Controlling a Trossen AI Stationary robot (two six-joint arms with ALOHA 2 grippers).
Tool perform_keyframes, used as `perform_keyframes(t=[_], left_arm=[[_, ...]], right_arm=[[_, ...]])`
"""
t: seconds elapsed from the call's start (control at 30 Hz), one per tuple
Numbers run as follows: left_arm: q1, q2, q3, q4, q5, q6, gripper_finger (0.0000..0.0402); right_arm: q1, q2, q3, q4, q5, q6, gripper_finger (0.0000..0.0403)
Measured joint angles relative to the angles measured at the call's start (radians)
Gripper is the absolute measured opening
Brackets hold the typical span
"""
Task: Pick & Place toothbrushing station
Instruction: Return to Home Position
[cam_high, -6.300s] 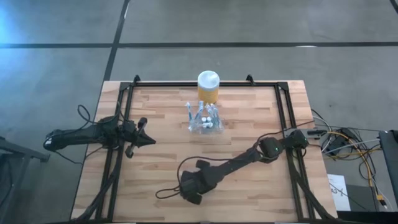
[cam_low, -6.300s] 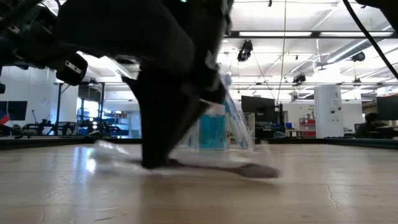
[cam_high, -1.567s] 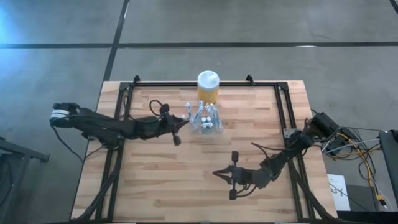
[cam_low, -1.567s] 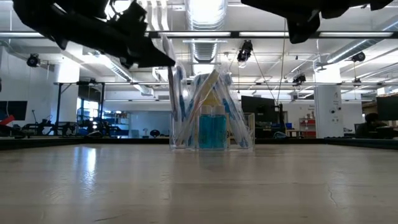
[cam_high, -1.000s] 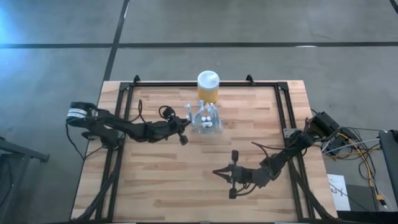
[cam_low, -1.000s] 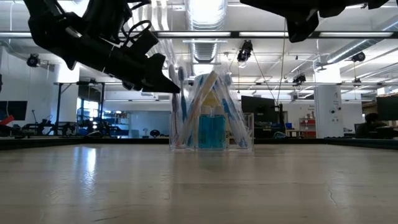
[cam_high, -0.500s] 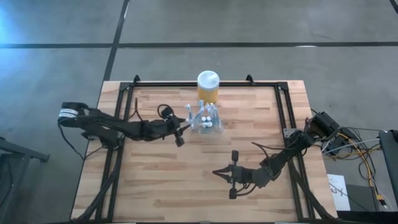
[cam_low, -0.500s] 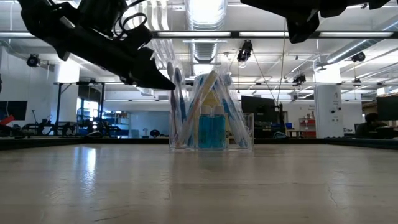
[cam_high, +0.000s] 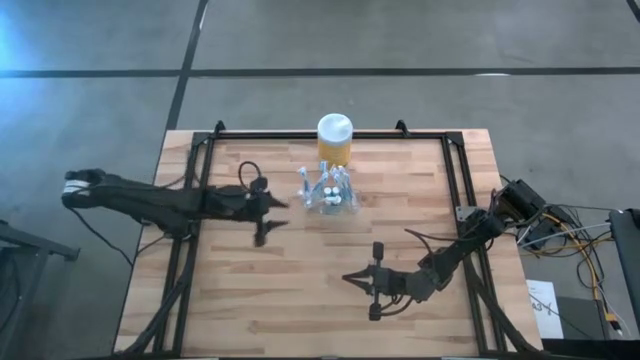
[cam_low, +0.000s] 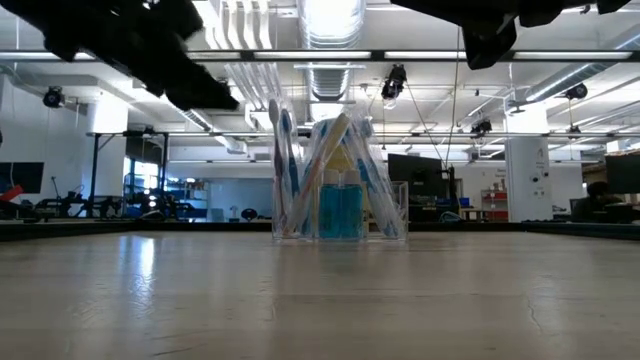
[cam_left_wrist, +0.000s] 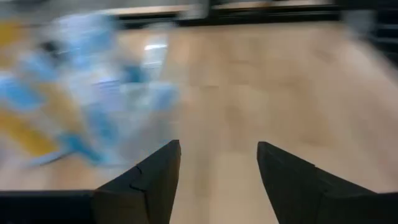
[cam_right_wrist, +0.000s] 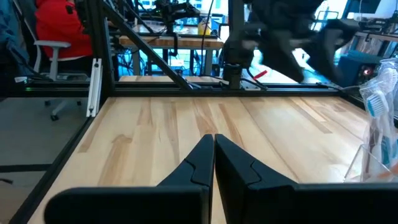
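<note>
The toothbrushing station (cam_high: 328, 195), a small clear holder with several toothbrushes and a blue bottle in it, stands with its base on the wooden table, far of the middle. It also shows in the low view (cam_low: 335, 195). My left gripper (cam_high: 283, 206) hangs open just left of it and above the table. The blurred station (cam_left_wrist: 93, 106) lies beyond its fingers and to one side, with nothing between them (cam_left_wrist: 217, 165). My right gripper (cam_high: 347, 279) is shut (cam_right_wrist: 213, 144) over the near middle of the table, holding nothing.
A yellow jar with a white lid (cam_high: 335, 140) stands right behind the station, by the far edge. A black metal frame (cam_high: 455, 190) runs along the table's left, right and far sides. Bare wood (cam_high: 400, 220) lies between the station and my right gripper.
My left gripper has drawn back from the station's left side toward the table's left edge, rising and tipping up toward level. The station stands where it was, and its toothbrushes stay upright.
</note>
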Motion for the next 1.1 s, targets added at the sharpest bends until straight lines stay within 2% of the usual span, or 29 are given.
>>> perform_keyframes(t=[0.07,0.13,0.23,0.3,0.37,0.47,0.57,0.63,0.73,0.87,1.1], left_arm=[[-0.001,-0.079,0.0,-0.076,0.129,0.04,0.0215],[-0.001,-0.152,0.0,-0.138,0.199,0.054,0.021],[0.0,-0.254,-0.006,-0.198,0.201,0.071,0.0196],[0.0,-0.318,-0.018,-0.204,0.201,0.103,0.0179],[-0.001,-0.378,-0.025,-0.205,0.183,0.122,0.0154],[0.0,-0.459,-0.036,-0.205,0.111,0.133,0.0105],[0.001,-0.519,-0.044,-0.202,0.051,0.17,0.0049],[0.002,-0.549,-0.046,-0.202,0.029,0.169,0.0015],[0.002,-0.578,-0.04,-0.211,-0.028,0.144,0.0008],[0.004,-0.612,-0.026,-0.251,-0.094,0.186,0.0004],[0.005,-0.711,-0.032,-0.271,-0.106,0.19,0.0003]], right_arm=[[0.004,0.0,-0.001,0.0,-0.001,0.001,0.0008],[0.006,0.0,-0.001,0.0,-0.001,0.003,0.0008],[0.007,-0.004,-0.002,0.001,-0.001,0.001,0.0008],[-0.003,-0.026,-0.005,-0.002,-0.054,-0.003,0.0008],[-0.022,-0.066,-0.012,0.001,-0.126,0.013,0.0008],[-0.059,-0.145,-0.044,0.003,-0.173,0.025,0.0008],[-0.116,-0.26,-0.116,-0.001,-0.339,-0.001,0.0008],[-0.153,-0.352,-0.17,0.002,-0.398,0.017,0.0008],[-0.203,-0.484,-0.255,0.002,-0.402,0.06,0.0008],[-0.227,-0.679,-0.379,0.0,-0.399,0.0,0.0008],[-0.228,-1.041,-0.596,-0.019,-0.312,-0.067,0.0008]])
